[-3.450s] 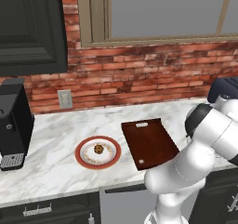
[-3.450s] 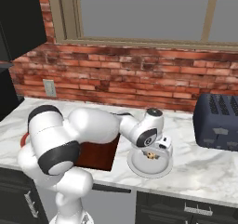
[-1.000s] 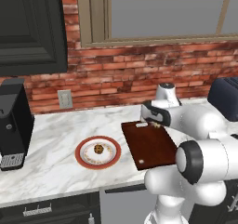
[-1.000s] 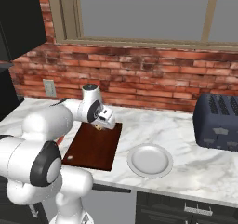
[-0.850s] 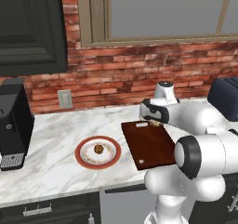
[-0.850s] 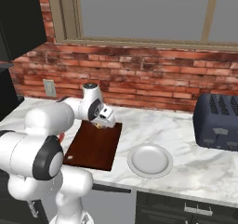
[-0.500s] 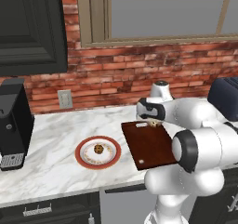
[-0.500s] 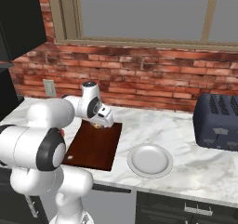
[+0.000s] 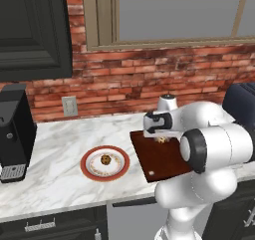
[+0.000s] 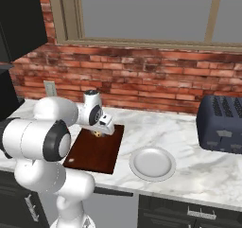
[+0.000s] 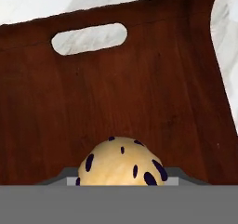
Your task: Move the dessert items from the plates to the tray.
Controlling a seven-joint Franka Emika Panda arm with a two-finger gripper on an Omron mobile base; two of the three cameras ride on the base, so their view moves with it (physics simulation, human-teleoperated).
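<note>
You are in the placing step for the first cookie (image 11: 122, 161). Your gripper (image 9: 160, 139) hangs low over the far end of the tray (image 9: 159, 162), near its slot handle (image 11: 89, 38), and its fingers are pinching the cookie between them. In the hand view the cookie sits right at the fingertips, with dark wood under it and on every side, so you are well inside the tray's edges. From the base views the cookie looks just above the wood; you cannot tell whether it already touches.

The second cookie (image 9: 105, 160) lies in the middle of the red-rimmed plate (image 9: 90, 156), which sits on the marble counter (image 9: 50, 184) to the left of the tray, near it but apart. A plain pale plate (image 10: 152, 162) on the tray's other side has nothing on it.

Your next move, as far as these views suggest, is to ease down the last bit, spread the fingers and let the cookie settle flat on the wood. Lift straight up afterwards so the fingertips do not drag it toward the slot. Then swing left to the red-rimmed plate and come down over the remaining cookie. It is small against the plate, so centre on it carefully before closing.
</note>
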